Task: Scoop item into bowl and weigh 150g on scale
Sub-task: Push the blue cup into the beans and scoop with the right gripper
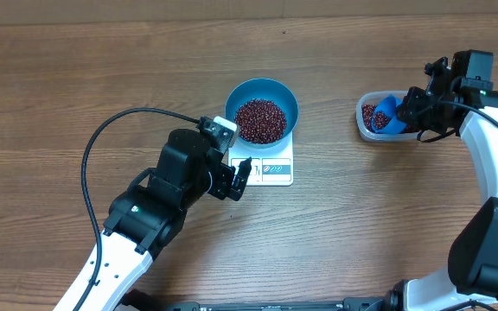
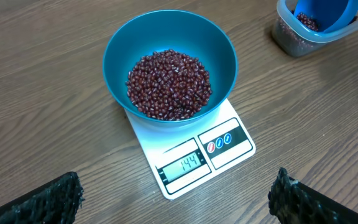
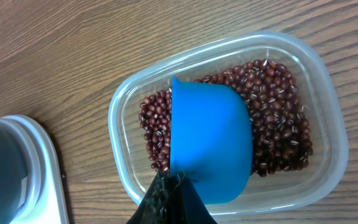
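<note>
Overhead first: display on the scale (image 1: 271, 170) far too small to read, most of its plate buried under the bowl (image 1: 262, 111). There too, right gripper (image 1: 407, 112) lost in a dark tangle, jaws impossible to pick out. Over to the left wrist: left gripper (image 2: 176, 205) chopped by the bottom edge, just two black fingertips (image 2: 48, 199) poking in. Sliced off at the top right corner: tub (image 2: 306, 38) and scoop (image 2: 328, 15). Right wrist now: scoop's handle swallowed by the fingers, beans (image 3: 278, 124) beneath the scoop out of sight, scale's corner blurred at the left edge.
</note>
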Robot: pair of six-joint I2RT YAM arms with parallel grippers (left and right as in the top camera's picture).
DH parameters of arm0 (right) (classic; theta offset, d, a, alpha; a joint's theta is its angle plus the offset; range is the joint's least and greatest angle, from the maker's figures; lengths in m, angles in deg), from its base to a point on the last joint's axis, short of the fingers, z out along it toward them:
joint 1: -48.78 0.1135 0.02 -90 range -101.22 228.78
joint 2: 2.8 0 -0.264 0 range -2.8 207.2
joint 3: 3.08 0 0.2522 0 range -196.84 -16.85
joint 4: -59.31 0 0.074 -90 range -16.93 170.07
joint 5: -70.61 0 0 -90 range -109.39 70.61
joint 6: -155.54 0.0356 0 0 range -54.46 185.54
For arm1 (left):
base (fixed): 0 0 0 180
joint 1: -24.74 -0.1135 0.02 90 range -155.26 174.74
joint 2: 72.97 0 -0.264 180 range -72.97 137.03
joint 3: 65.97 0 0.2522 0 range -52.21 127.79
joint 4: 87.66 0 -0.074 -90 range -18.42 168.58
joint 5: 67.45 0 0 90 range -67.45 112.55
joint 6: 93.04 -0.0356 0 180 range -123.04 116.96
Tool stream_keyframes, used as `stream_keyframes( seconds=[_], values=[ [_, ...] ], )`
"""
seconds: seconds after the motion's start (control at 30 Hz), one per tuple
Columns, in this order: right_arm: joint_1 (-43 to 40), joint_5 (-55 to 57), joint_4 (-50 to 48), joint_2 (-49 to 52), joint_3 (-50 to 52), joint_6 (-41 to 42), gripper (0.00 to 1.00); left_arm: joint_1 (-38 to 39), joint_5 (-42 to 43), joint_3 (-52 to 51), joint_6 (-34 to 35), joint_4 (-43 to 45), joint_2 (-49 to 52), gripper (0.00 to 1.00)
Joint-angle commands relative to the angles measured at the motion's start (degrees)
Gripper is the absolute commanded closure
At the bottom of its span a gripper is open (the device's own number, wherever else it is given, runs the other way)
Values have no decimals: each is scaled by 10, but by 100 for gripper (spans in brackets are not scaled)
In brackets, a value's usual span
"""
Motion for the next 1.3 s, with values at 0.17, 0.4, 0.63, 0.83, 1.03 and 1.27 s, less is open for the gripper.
stream_keyframes(
  seconds=[0.17,0.4,0.63,0.83,1.03,1.27],
  values=[
    [-4,0,-7,-42,-3,2,96,0,0,-5,5,1,2,0],
    [-4,-1,-10,-77,-3,2,96,0,0,-5,5,1,2,0],
    [-4,-1,-10,-111,-3,2,96,0,0,-5,5,1,2,0],
    [-4,-16,-8,-139,-3,2,96,0,0,-5,5,1,2,1],
    [-4,-58,-8,-162,-3,2,96,0,0,-5,5,1,2,0],
    [-4,-135,-8,-172,-3,2,96,0,0,-5,5,1,2,1]
  ],
)
